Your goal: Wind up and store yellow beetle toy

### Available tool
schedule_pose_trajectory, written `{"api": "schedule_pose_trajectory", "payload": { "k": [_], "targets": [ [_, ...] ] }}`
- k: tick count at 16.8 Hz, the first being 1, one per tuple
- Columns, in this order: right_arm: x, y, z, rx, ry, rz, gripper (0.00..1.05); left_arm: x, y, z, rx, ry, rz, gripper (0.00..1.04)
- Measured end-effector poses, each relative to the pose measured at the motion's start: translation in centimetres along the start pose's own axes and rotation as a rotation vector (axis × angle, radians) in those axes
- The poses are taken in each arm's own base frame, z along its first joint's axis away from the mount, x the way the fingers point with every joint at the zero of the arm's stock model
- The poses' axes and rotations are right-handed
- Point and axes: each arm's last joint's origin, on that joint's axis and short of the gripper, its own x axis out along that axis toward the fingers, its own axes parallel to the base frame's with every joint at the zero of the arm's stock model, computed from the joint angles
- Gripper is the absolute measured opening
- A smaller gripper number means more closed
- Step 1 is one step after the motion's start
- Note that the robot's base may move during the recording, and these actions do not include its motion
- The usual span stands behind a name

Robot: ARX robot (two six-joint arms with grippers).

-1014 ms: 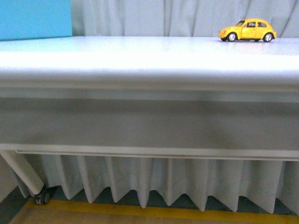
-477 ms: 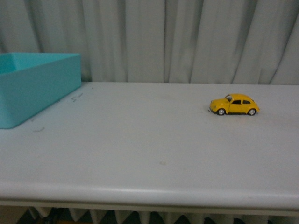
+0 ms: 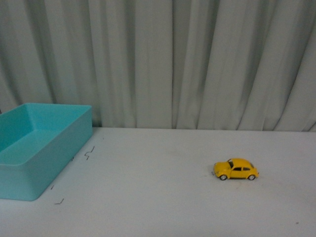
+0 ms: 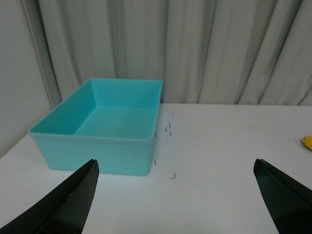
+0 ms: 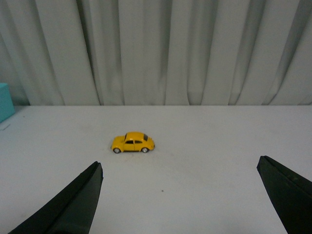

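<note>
1. The yellow beetle toy (image 3: 236, 169) stands on its wheels on the right half of the desk (image 3: 158, 207). It sits roughly midway between the far edge and the near edge, side-on to the robot, with its nose apparently toward the left edge. Nothing touches it, so it is judged not yet wound.
2. The teal box (image 3: 39, 148) sits against the left edge, toward the far-left corner and well apart from the toy. Its open top shows a bare floor in the left wrist view. It is probably the storage place, set clear of the stretch where the car would be handled.
3. The right gripper (image 5: 179, 162) hangs above the desk with its jaws spread wide and nothing in them. The toy lies ahead of the gap between them. This arm looks best placed for the pickup.
4. The left gripper (image 4: 175, 163) is likewise spread wide and empty. It faces the box, with only a yellow sliver of the toy showing at that view's margin.
5. Small dark marks (image 3: 89, 153) lie on the desk just beside the box, perhaps as position guides.
</note>
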Motion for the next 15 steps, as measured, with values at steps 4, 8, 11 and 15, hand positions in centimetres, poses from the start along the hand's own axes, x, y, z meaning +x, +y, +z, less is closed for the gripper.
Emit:
{"api": "schedule_pose_trajectory", "payload": {
  "k": [4,8,11,15],
  "targets": [
    [0.00,0.00,-0.05,0.000,0.005,0.000,0.98,0.00,0.00,-0.04,0.000,0.004,0.000,0.98],
    [0.00,0.00,-0.05,0.000,0.005,0.000,0.98,0.00,0.00,-0.03,0.000,0.003,0.000,0.98],
    [0.00,0.00,-0.05,0.000,0.005,0.000,0.98,0.00,0.00,-0.03,0.000,0.003,0.000,0.98],
    [0.00,0.00,-0.05,0.000,0.005,0.000,0.98,0.00,0.00,-0.03,0.000,0.003,0.000,0.98]
  ]
}}
